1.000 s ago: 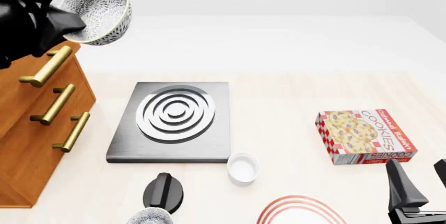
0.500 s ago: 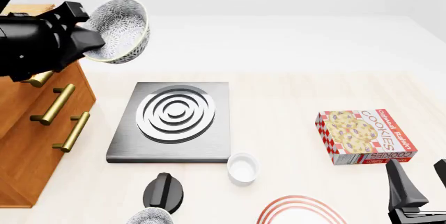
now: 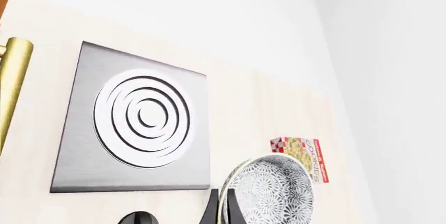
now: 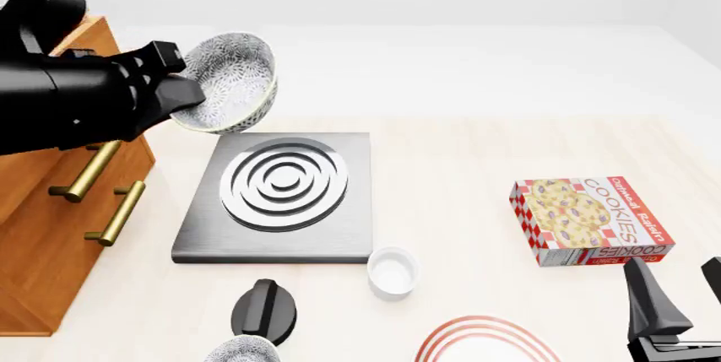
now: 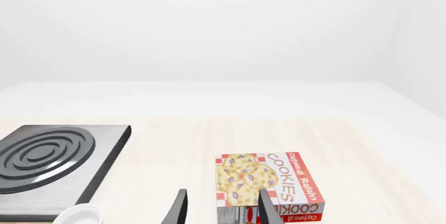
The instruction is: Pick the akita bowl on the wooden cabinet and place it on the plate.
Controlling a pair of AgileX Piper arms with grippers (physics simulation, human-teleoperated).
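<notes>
My left gripper (image 4: pixel 189 92) is shut on the rim of the akita bowl (image 4: pixel 233 81), a speckled black-and-white bowl held tilted in the air just right of the wooden cabinet (image 4: pixel 46 210) and above the far left corner of the stove plate. In the left wrist view the bowl (image 3: pixel 270 192) shows its broad speckled face at the lower right. Only the red-ringed far edge of the plate (image 4: pixel 485 338) shows, at the near edge of the table. My right gripper (image 4: pixel 680 299) stands open and empty at the near right, apart from everything.
A grey stove plate (image 4: pixel 282 193) with silver rings lies mid-table. A small white cup (image 4: pixel 393 272), a black knob-like object (image 4: pixel 267 310) and a second speckled bowl (image 4: pixel 242 350) sit near the front. A cookies box (image 4: pixel 592 220) lies to the right.
My left arm has carried the bowl rightward and downward, off the cabinet top and toward the stove plate. The right arm has not moved.
</notes>
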